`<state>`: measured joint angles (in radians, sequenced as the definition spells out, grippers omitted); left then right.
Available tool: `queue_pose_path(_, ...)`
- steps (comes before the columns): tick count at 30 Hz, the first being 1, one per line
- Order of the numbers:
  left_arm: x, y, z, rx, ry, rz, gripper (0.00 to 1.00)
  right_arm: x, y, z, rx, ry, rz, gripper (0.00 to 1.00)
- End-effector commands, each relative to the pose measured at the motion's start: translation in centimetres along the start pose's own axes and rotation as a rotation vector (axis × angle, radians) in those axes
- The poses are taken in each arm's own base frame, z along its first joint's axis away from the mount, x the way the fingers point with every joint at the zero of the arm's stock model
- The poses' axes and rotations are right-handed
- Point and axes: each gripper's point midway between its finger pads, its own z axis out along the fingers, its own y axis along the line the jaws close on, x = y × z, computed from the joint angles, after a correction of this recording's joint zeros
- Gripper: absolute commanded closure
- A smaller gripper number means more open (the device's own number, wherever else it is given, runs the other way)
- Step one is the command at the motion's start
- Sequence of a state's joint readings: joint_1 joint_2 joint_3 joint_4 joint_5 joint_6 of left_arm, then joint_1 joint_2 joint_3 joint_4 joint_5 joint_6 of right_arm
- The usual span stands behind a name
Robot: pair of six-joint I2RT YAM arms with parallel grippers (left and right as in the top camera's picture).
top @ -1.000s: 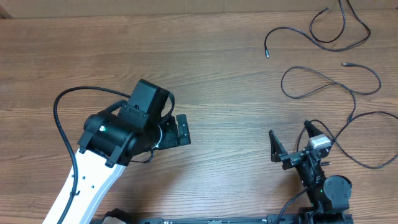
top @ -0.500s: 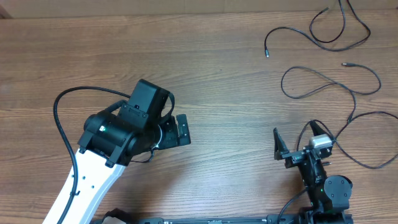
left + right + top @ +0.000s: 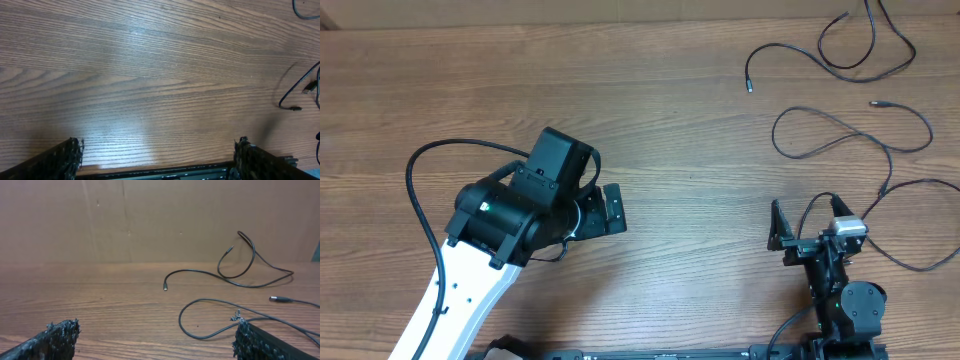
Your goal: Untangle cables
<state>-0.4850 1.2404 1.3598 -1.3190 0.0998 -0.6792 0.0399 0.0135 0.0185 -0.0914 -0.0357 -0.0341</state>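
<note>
Thin black cables lie at the table's far right. One cable [image 3: 790, 50] runs from a plug tip into loops at the top edge, and also shows in the right wrist view [image 3: 240, 282]. A second cable [image 3: 820, 117] forms a wide loop below it, the loop's near end [image 3: 186, 325] lying in front of my right gripper. A third cable [image 3: 910, 265] curves beside the right arm. My right gripper [image 3: 807, 208] [image 3: 156, 328] is open and empty. My left gripper [image 3: 617, 210] [image 3: 158, 150] is open over bare wood, far left of the cables.
The left arm's thick black cord [image 3: 415, 185] arcs out at the left. Two cable ends [image 3: 296, 107] show at the right edge of the left wrist view. A brown wall [image 3: 150, 220] rises behind the table's far edge.
My right gripper has shifted to the right and turned slightly, its fingers now closer to the cables. The left arm and the cables have not moved.
</note>
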Motion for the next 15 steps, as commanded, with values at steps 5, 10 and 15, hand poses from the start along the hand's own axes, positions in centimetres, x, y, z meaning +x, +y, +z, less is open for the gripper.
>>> queue_pose_path(5,0.02,0.12,0.17,-0.011,0.0,-0.006,0.0,0.15,-0.2,-0.01,0.01,-0.004,-0.055,0.0)
queue_pose_path(10,0.01,0.11,0.16,-0.011,-0.001,-0.005,0.01,0.15,-0.2,-0.01,0.01,-0.004,-0.073,0.0)
queue_pose_path(15,0.01,0.11,0.16,-0.011,-0.001,-0.005,0.0,0.09,-0.12,-0.01,0.006,-0.007,-0.068,0.0)
